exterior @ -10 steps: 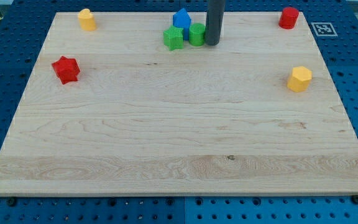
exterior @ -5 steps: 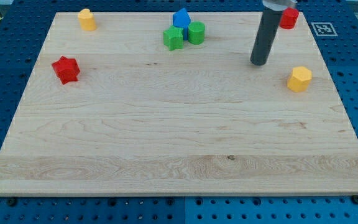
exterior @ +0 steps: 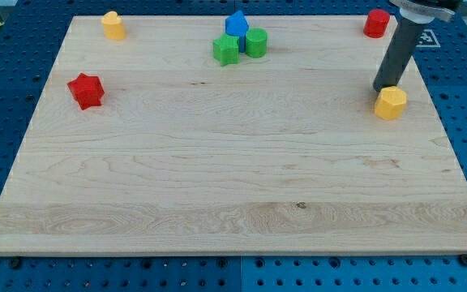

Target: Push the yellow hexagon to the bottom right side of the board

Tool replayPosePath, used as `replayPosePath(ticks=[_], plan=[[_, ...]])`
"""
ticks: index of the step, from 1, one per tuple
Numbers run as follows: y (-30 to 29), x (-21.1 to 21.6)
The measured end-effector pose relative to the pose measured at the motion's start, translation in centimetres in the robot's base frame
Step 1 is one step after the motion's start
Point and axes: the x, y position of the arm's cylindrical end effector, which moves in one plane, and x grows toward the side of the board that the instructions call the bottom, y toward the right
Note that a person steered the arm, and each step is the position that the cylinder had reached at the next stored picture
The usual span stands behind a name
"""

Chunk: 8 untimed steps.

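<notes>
Camera view has my tip [exterior: 385, 88], a bare rod end effector with nothing to open or close, just beyond the yellow hexagon [exterior: 391, 103] at the tabletop's [exterior: 217, 178] right side; hexagon lies nearer, so pushing toward me suits the near-right corner

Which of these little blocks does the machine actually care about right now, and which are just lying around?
In the job:
yellow hexagon, near the view's right edge
my tip, just above the hexagon on its upper left

Lying about:
red star
small yellow block
blue block
green star
green cylinder
red cylinder
</notes>
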Motion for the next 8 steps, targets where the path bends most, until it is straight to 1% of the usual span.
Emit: replayPosePath(ticks=[2, 8], plan=[[0.0, 2.8], [0.0, 15.0]])
